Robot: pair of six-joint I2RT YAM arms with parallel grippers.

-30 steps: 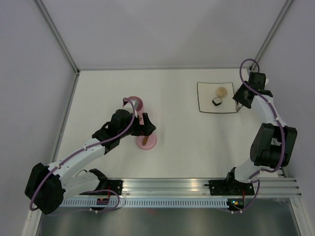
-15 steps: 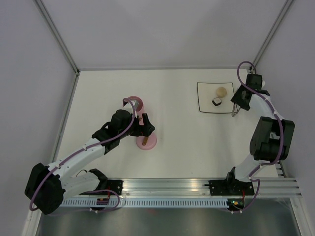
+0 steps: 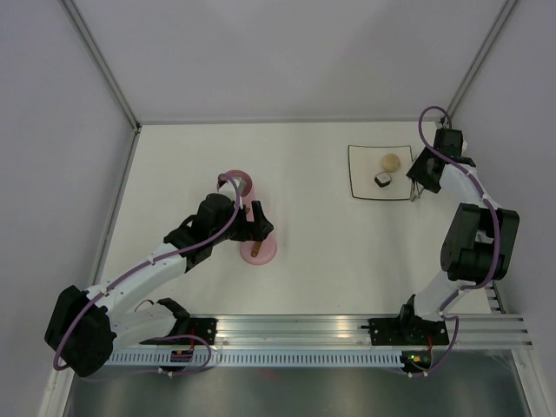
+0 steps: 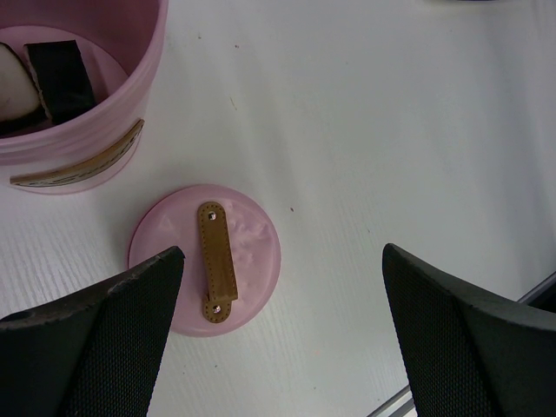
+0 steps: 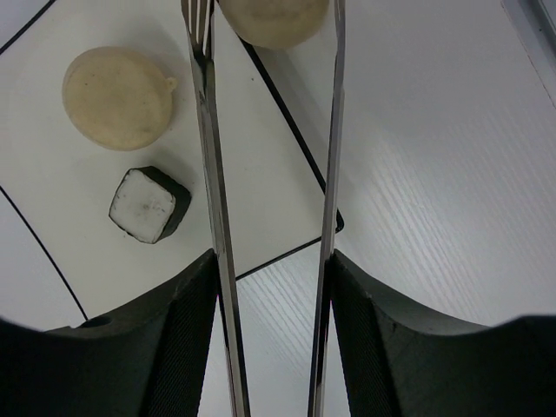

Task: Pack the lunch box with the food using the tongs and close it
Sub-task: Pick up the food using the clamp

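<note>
Left gripper (image 4: 280, 261) - jaws spread as wide as they go, nothing in them. It hovers straight above the flat pink disc lid (image 4: 206, 258), which lies on the white table (image 4: 391, 130) with its short brown bar handle (image 4: 215, 274) facing up. Left arm stretched forward in a long bend, wrist turned down.

Just beside the lid stands the small pink round tub (image 4: 95, 130), uncovered. Inside it are a pale piece (image 4: 17, 95) and a dark-sided cube (image 4: 61, 78).

Well apart to the right is the white square dark-edged plate (image 5: 69, 174). One round pale beige ball (image 5: 117, 95) and one white-and-black cube (image 5: 148, 204) lie on it, near each other but not touching.

Right gripper (image 5: 271, 261) - jaws partly closed, clamped on both arms of the slim silver metal tongs (image 5: 208, 174). A second pale ball (image 5: 274, 17) sits between the tong tips over the plate's edge. It looks pinched, but the contact falls at the frame's margin, so I cannot be sure. Right arm folded high at the table's right side, wrist pointing down.

Judgement: packing is partway done, with a food pick-up in hand. The next move calls for a steady squeeze, a carry leftward to the tub and a release over its mouth. Two pieces remain on the plate. The lid goes on last, and the left gripper is well placed for that.
</note>
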